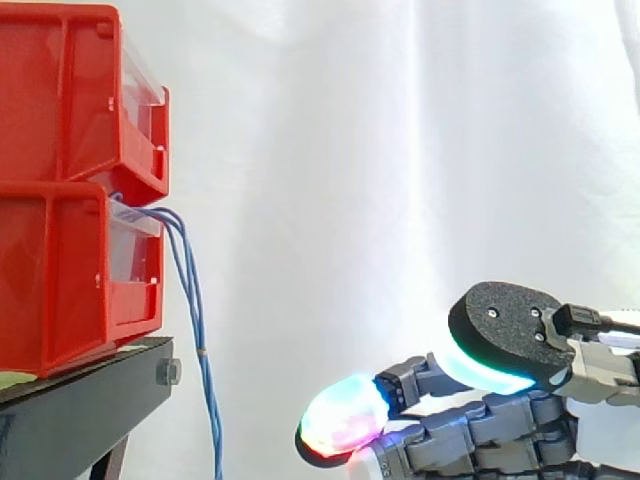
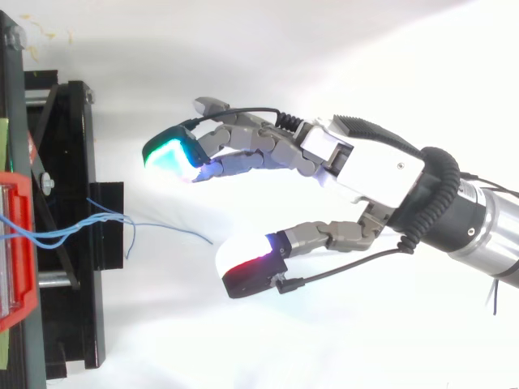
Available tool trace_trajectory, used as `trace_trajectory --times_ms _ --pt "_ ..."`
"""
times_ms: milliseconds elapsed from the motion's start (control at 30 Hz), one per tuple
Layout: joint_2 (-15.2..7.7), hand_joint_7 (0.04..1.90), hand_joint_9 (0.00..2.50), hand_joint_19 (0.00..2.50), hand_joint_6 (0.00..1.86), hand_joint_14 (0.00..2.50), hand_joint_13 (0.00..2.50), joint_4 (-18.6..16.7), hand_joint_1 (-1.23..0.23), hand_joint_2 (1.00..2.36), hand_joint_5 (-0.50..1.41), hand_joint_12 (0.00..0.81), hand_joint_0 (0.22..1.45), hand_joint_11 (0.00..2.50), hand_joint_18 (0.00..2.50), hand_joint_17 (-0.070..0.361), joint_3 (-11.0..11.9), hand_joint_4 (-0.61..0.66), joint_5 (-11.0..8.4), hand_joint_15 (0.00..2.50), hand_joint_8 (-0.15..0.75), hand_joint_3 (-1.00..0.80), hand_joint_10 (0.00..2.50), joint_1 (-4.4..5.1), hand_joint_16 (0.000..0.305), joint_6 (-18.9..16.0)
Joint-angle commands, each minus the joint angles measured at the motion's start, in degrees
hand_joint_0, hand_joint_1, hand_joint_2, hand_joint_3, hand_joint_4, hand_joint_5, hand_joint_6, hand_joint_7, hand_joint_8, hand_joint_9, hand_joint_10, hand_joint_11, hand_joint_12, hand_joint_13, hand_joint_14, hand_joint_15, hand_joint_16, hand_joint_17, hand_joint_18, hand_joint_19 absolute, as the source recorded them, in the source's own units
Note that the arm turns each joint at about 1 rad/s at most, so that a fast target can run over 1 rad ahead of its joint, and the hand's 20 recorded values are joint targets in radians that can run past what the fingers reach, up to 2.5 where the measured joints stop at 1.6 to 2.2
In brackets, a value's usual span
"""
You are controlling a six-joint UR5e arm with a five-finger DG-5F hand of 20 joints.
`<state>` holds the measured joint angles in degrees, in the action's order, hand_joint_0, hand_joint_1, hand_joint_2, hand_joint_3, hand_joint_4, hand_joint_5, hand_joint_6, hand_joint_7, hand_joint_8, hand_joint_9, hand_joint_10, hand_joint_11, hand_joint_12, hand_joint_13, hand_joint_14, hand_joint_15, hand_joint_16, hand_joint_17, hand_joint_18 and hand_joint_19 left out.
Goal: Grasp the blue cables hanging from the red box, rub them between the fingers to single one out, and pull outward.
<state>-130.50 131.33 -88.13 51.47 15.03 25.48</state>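
Two stacked red plastic bins [image 1: 60, 100], one black stand [image 1: 80, 400]; thin blue cables [image 1: 192, 300] hanging, number unclear, lower ends cut off; one grey jointed hand [image 2: 361, 170], spread open, holding nothing.

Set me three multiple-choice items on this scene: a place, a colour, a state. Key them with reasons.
1. The blue cables leave which of the stacked red boxes? A. upper B. lower C. both
2. The stand under them is: A. black B. white C. green
3. The hand is: A. shut on the cables B. pressing a box C. open, clear of the cables
Key: 1 B, they emerge at the lower box's front; 2 A, its frame is black; 3 C, fingers and thumb spread, with a gap to the cables.
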Motion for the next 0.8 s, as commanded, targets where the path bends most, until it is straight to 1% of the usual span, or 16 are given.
trace_trajectory --times_ms 0,167,200,267,300,333,367,400,500,533,567,600,633,700,733,767 --pt "0.0 0.77 0.0 0.02 0.5 0.0 0.08 -0.2 -0.61 1.0 -0.26 0.409 0.38 0.0 0.03 0.194 0.2 0.12 0.21 0.0 0.218 -0.5 0.0 -0.18 0.086 1.0" --pt "0.0 0.73 0.0 0.05 0.5 0.0 0.08 -0.3 -0.57 1.0 -0.27 0.416 0.38 0.0 0.0 0.191 0.2 0.07 0.56 0.0 0.268 -0.5 0.0 -0.27 0.085 1.1" --pt "0.0 0.73 0.0 0.06 0.5 0.0 0.08 -0.3 -0.57 1.0 -0.27 0.418 0.38 0.0 0.0 0.191 0.2 0.09 0.56 0.0 0.279 -0.5 0.0 -0.27 0.085 1.1" --pt "0.0 0.74 0.0 0.08 0.5 0.0 0.13 -0.3 -0.56 1.0 -0.23 0.427 0.38 0.0 0.01 0.185 0.2 0.2 0.56 0.0 0.305 -0.5 0.0 -0.27 0.082 0.9" --pt "0.0 0.73 0.0 0.07 0.5 0.0 0.15 -0.4 -0.56 1.0 -0.23 0.426 0.38 0.0 0.02 0.183 0.2 0.2 0.56 0.0 0.328 -0.5 0.0 -0.27 0.081 0.8" --pt "0.0 0.71 0.1 0.01 0.5 0.0 0.22 -0.3 -0.59 1.0 -0.23 0.443 0.37 0.0 0.1 0.184 0.2 0.22 0.56 0.0 0.364 -0.5 0.0 -0.27 0.082 0.6" --pt "0.0 0.73 0.13 0.06 0.5 0.0 0.17 -0.4 -0.55 1.0 -0.25 0.442 0.37 0.0 0.0 0.18 0.2 0.21 0.56 0.0 0.382 -0.5 0.0 -0.27 0.08 0.5" --pt "0.1 0.71 0.25 0.0 0.5 0.0 0.21 -0.4 -0.58 1.0 -0.24 0.453 0.37 0.0 0.02 0.181 0.2 0.22 0.56 0.0 0.407 -0.5 0.0 -0.27 0.08 0.3" --pt "-0.2 0.7 0.38 0.0 0.5 0.0 0.14 -0.5 -0.58 1.0 -0.25 0.439 0.37 0.0 0.0 0.176 0.2 0.21 0.64 0.0 0.417 -0.5 0.0 -0.27 0.078 0.0" --pt "-0.7 0.7 0.38 0.0 0.5 0.0 0.13 -0.5 -0.58 1.0 -0.25 0.436 0.37 0.0 0.0 0.175 0.2 0.21 0.64 0.0 0.413 -0.5 0.0 -0.35 0.078 -0.1" --pt "-1.2 0.7 0.36 0.0 0.5 0.0 0.12 -0.5 -0.57 1.0 -0.26 0.431 0.37 0.0 0.0 0.174 0.6 0.2 0.82 0.0 0.403 -0.5 0.0 -0.44 0.077 -0.6" --pt "-2.4 0.7 0.32 0.0 0.5 0.0 0.11 -0.6 -0.57 1.0 -0.26 0.425 0.37 0.0 0.0 0.174 1.0 0.2 1.26 0.0 0.395 -0.5 0.0 -0.53 0.077 -1.7" --pt "-3.3 0.7 0.3 0.01 0.5 0.0 0.1 -0.5 -0.57 1.0 -0.26 0.423 0.37 0.0 0.0 0.173 2.4 0.19 1.88 0.0 0.39 -0.5 0.0 -0.62 0.077 -3.0" --pt "-4.3 0.7 0.26 0.02 0.5 0.0 0.09 0.0 -0.57 1.0 -0.26 0.418 0.37 0.0 0.0 0.171 3.5 0.19 2.49 0.0 0.377 -0.5 0.0 -0.79 0.076 -4.4" --pt "-5.5 0.7 0.25 0.03 0.5 0.0 0.09 0.5 -0.57 1.0 -0.26 0.417 0.37 0.0 0.0 0.17 5.1 0.19 3.28 0.0 0.375 -0.5 0.0 -0.88 0.076 -5.5" --pt "-5.8 0.7 0.24 0.02 0.5 0.0 0.09 0.9 -0.57 1.0 -0.26 0.415 0.38 0.0 0.0 0.169 5.9 0.19 3.63 0.0 0.37 -0.5 0.0 -1.06 0.075 -6.1"
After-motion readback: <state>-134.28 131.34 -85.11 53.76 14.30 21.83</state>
